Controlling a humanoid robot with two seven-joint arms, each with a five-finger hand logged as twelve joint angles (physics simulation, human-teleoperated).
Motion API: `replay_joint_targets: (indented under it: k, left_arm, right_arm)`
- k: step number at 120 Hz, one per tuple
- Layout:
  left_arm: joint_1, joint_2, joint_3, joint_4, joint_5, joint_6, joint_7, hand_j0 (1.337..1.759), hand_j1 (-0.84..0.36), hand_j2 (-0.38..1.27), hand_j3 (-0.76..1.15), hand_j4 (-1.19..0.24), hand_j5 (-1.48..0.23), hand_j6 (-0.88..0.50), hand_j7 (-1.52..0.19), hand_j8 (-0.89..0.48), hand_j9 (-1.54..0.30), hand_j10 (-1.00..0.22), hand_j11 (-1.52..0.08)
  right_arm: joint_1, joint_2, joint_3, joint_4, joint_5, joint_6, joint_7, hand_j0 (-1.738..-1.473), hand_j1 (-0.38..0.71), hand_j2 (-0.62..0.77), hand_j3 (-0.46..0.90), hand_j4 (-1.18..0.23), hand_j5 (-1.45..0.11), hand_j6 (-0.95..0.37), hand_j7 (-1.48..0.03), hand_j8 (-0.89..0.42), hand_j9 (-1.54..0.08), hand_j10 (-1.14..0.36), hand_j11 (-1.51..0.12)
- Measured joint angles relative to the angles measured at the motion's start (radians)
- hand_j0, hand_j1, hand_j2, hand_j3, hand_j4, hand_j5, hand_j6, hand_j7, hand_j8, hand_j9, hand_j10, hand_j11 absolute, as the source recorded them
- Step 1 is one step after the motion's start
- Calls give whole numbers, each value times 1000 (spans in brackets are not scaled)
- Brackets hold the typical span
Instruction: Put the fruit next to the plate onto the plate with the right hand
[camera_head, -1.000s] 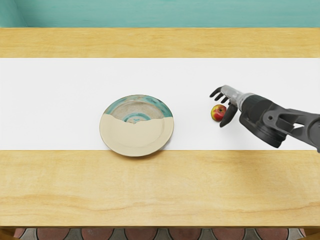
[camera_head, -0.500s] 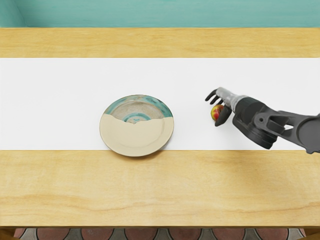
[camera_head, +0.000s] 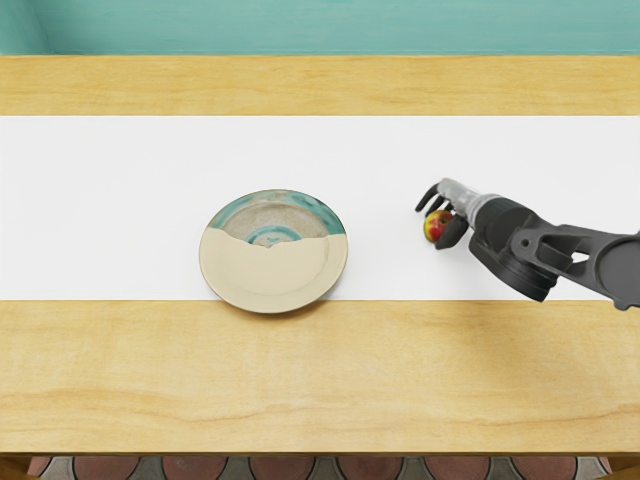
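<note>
A home dining spot: wooden table (camera_head: 320, 370), white runner (camera_head: 150, 200), glazed plate (camera_head: 270, 278); teal wall (camera_head: 320, 25) behind.

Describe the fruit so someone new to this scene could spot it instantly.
Start at the white strip across the wooden table. Right of the round cream-and-teal ceramic plate, the small red-and-yellow apple is held in the dark right hand. It is the only fruit.

The right hand (camera_head: 447, 212) clasps the apple (camera_head: 434, 230), well apart from the plate (camera_head: 262, 282).
</note>
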Motion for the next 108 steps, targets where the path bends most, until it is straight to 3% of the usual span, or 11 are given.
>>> replay_joint_targets:
  k: [80, 108]
  left_arm:
    - [0, 0, 0, 0, 0, 0, 0, 1658, 73, 46, 0, -230, -299, -230, -299, -230, -299, -230, -299]
    - [0, 0, 0, 0, 0, 0, 0, 1658, 73, 46, 0, -230, -299, -230, -299, -230, -299, -230, -299]
  right_arm:
    - [2, -15, -11, -6, 15, -26, 0, -1653, 241, 186, 0, -669, -898, -496, -882, -397, -906, -573, -902]
    - [54, -38, 0, 4, 93, 81, 0, -1654, 234, 286, 0, -688, -923, -542, -906, -432, -932, -605, -930]
